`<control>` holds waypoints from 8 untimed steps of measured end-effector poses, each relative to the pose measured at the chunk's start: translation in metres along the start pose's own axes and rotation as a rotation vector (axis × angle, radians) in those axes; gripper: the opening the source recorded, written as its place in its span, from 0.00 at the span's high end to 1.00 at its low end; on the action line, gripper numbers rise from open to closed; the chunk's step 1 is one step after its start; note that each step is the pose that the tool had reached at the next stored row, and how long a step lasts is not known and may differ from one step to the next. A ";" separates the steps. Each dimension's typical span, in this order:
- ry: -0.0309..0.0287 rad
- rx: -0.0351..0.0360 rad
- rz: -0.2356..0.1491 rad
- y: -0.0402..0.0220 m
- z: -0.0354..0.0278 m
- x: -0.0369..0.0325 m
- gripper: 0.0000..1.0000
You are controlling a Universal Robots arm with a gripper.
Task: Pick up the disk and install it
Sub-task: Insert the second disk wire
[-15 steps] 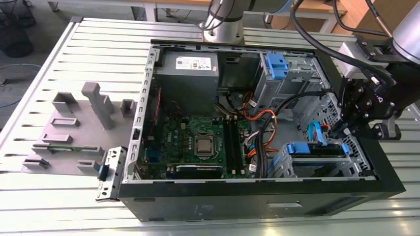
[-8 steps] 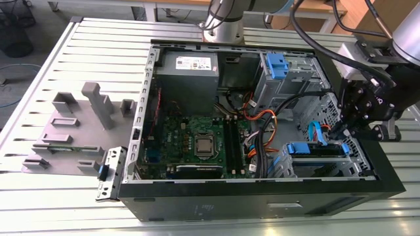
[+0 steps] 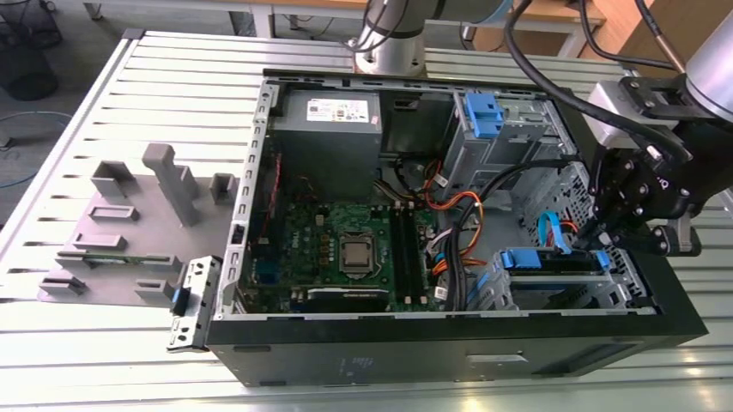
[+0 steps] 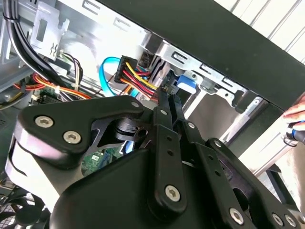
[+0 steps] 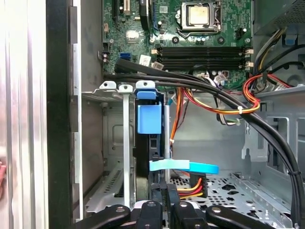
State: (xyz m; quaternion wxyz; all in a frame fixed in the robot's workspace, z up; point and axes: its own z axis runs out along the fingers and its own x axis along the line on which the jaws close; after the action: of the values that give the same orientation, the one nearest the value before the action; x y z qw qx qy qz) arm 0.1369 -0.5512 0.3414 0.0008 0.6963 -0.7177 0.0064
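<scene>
Gripper fingers pinch the disk's rear edge, upright in its bay.
Rigid, heavyish metal; safest held by the blue side rails.

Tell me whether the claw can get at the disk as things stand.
Probably yes: the claw sits right at the disk's near edge in the drive cage, with only a flat blue cable crossing close by.

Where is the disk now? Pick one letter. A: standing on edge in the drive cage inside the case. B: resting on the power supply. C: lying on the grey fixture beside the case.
A: in the first wrist view the disk, with its blue rail, stands slotted in the drive cage, right by the gripper.
</scene>
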 end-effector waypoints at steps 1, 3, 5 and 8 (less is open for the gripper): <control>0.0001 0.0000 0.000 0.0001 0.0000 0.0012 0.84; 0.0000 0.0000 0.000 0.0004 0.0000 0.0034 0.84; 0.0000 0.0000 0.000 0.0005 0.0001 0.0050 0.84; 0.0000 0.0000 0.000 0.0008 0.0002 0.0065 0.84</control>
State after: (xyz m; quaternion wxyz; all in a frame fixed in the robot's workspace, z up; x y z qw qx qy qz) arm 0.1359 -0.5576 0.3412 0.0008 0.6963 -0.7177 0.0064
